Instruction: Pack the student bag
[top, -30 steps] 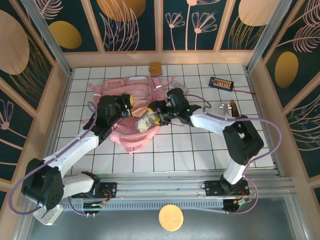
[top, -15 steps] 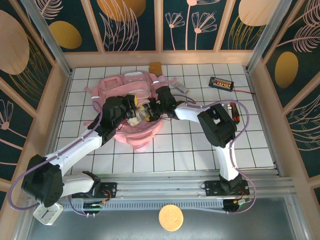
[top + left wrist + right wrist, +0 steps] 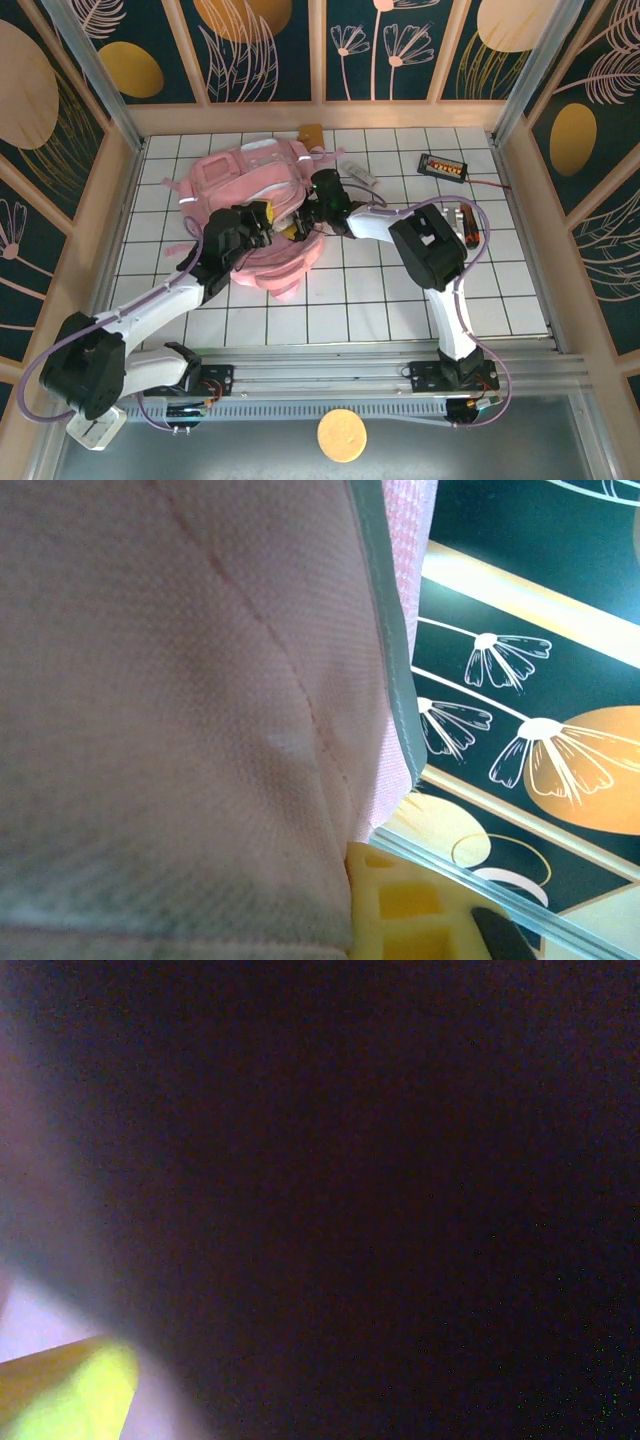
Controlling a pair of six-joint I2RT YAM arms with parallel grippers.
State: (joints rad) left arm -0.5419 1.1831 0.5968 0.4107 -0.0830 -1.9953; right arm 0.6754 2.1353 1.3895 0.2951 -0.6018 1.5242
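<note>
Across the tiled desk (image 3: 400, 290), the left tool (image 3: 262, 218) is pinching the bag (image 3: 230, 180) rim, jaws closed, while the right tool (image 3: 298, 222), spread wide open, is reaching inside; next, I reckon, it needs lifting clear without snagging.

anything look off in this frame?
Nothing spilled or visibly damaged. The backpack lies crumpled and skewed on the table instead of sitting flat. The right gripper seems pushed into its folds, which would explain why the right wrist view is almost entirely black.
</note>
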